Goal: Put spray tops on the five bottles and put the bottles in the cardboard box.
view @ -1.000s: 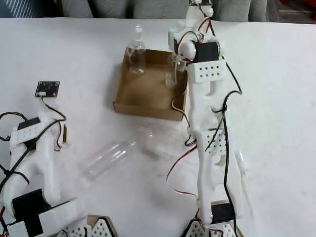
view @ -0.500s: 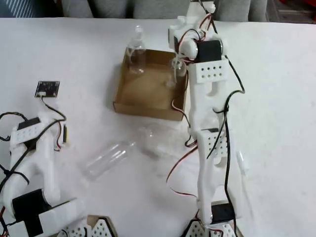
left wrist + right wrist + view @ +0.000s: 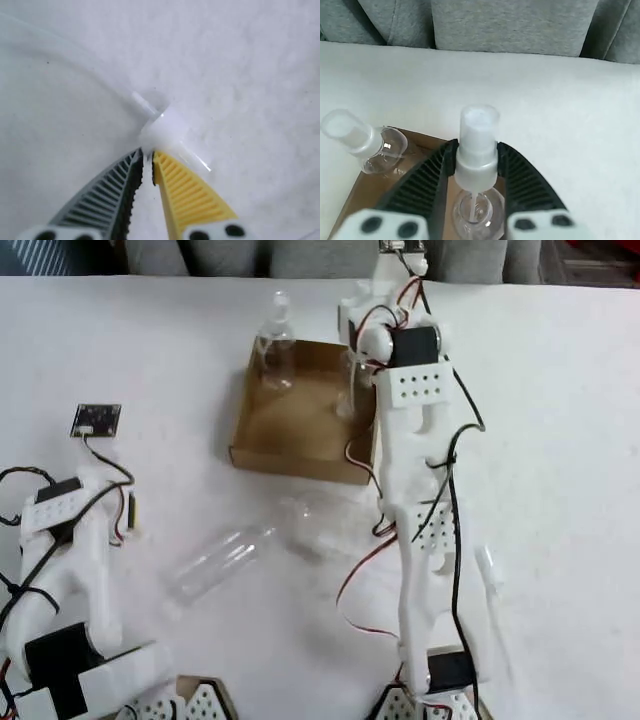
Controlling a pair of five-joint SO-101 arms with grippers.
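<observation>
My right gripper (image 3: 476,172) is shut on the neck of a clear bottle (image 3: 349,386) that has a white spray top (image 3: 478,135). It holds the bottle upright at the far right corner inside the cardboard box (image 3: 296,455). A second capped bottle (image 3: 275,345) (image 3: 367,141) stands in the box's far left corner. Two clear bottles (image 3: 213,562) (image 3: 322,524) lie on the table in front of the box. My left gripper (image 3: 148,159) is shut, and its tips touch a white spray top (image 3: 163,128) with a thin tube lying on the table.
A loose spray top (image 3: 488,566) lies to the right of the right arm. A small black circuit board (image 3: 96,419) on a cable lies at the left, beyond the folded left arm (image 3: 60,570). Grey cushions (image 3: 510,25) line the table's far edge.
The right arm has shifted slightly at the box's far right corner with the bottle in its grip. The left arm has not moved.
</observation>
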